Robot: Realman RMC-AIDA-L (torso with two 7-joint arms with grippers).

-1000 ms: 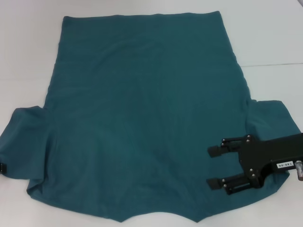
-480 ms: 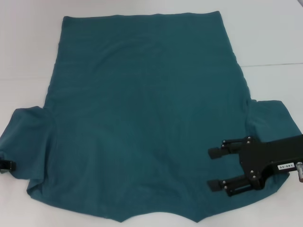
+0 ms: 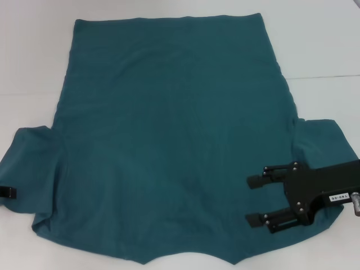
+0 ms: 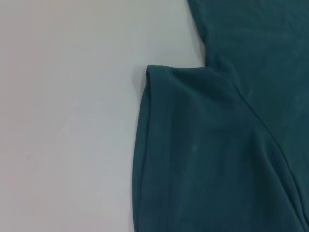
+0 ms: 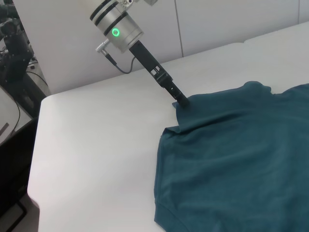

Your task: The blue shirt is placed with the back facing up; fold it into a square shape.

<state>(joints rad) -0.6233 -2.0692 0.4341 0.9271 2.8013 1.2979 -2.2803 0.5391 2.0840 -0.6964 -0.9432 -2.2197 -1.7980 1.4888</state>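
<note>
The blue shirt (image 3: 169, 129) lies spread flat on the white table (image 3: 320, 39), hem far, neckline at the near edge, one sleeve out to each side. My right gripper (image 3: 254, 199) hovers open over the shirt's near right part, beside the right sleeve, fingers pointing toward the shirt's middle. Only a black tip of my left gripper (image 3: 8, 192) shows, at the outer edge of the left sleeve. The right wrist view shows the left gripper (image 5: 181, 100) reaching down to that sleeve edge of the shirt (image 5: 241, 164). The left wrist view holds the sleeve of the shirt (image 4: 217, 159) and bare table.
A seam line (image 3: 326, 76) crosses the table at the far right. In the right wrist view the table's edge (image 5: 36, 159) drops off, with dark equipment and cables (image 5: 12, 43) beyond it. White table surface surrounds the shirt at the far and left sides.
The left gripper's tip has crept a little farther in and away from me along the left sleeve's edge. The right gripper and the shirt have stayed put.
</note>
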